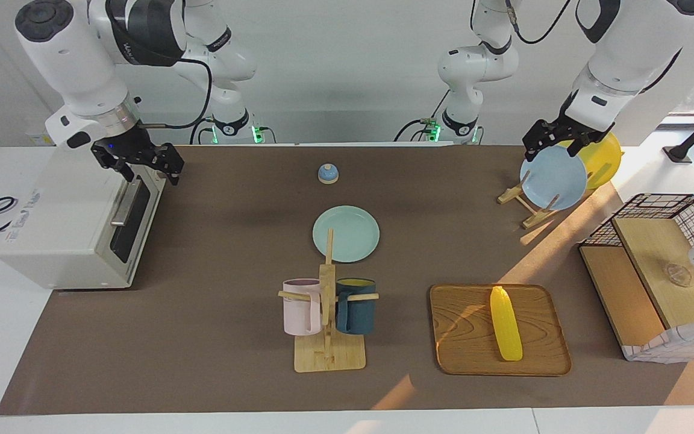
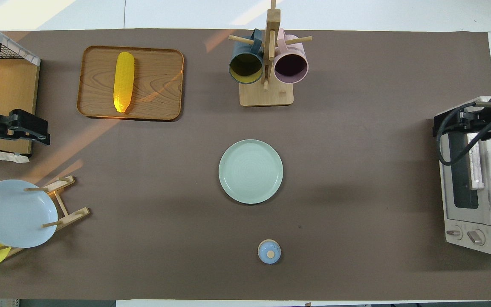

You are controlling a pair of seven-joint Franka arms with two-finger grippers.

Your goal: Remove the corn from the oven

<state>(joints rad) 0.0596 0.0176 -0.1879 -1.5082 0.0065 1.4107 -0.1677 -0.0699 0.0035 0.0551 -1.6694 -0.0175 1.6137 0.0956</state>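
The yellow corn (image 1: 505, 323) lies on a wooden tray (image 1: 461, 337), far from the robots toward the left arm's end; it also shows in the overhead view (image 2: 123, 81). The off-white oven (image 1: 64, 229) stands at the right arm's end with its dark glass door closed; the overhead view (image 2: 484, 213) shows it too. My right gripper (image 1: 145, 164) is open and empty, just above the top edge of the oven's door. My left gripper (image 1: 555, 137) is open and empty, raised near the plate rack.
A green plate (image 1: 347, 234) lies mid-table. A mug stand (image 1: 328, 313) with two mugs stands beside the tray. A small blue bell (image 1: 328, 173) sits near the robots. A blue plate (image 1: 555, 178) and a yellow plate (image 1: 606, 160) stand in a rack. A wire basket (image 1: 660, 271) stands at the left arm's end.
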